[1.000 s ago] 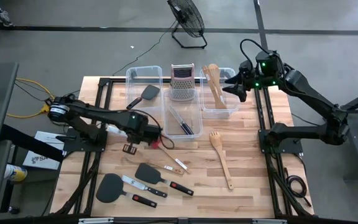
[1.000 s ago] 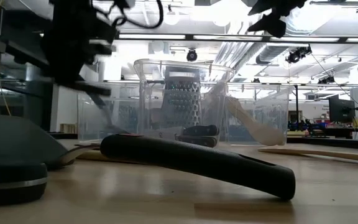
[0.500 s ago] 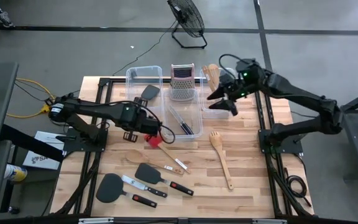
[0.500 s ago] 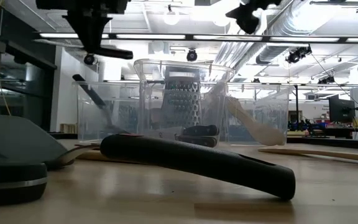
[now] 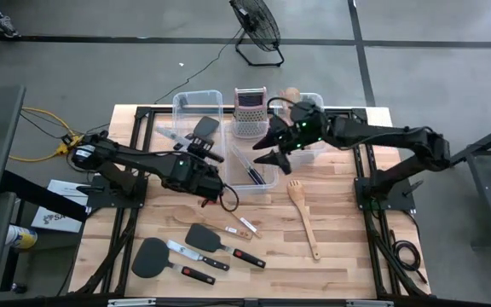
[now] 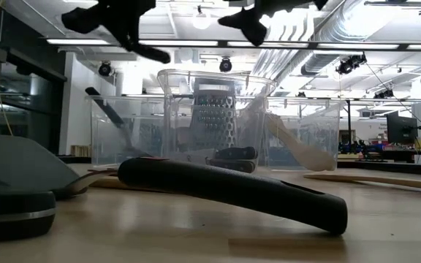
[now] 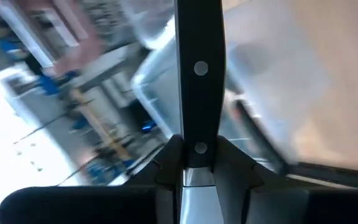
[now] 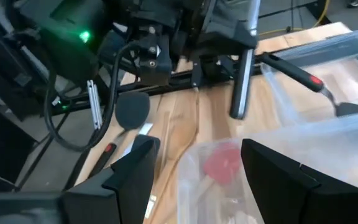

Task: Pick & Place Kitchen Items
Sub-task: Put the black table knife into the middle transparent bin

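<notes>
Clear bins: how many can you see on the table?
3, side by side: the left bin, the middle bin, and the right bin, partly hidden under the right arm.

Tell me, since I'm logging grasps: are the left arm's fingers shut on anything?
Shut on a knife: the left wrist view shows both fingers clamping its black riveted handle.

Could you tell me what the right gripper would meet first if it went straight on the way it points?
The right gripper would likely meet the knife held by the left gripper. Depth is unclear.
</notes>
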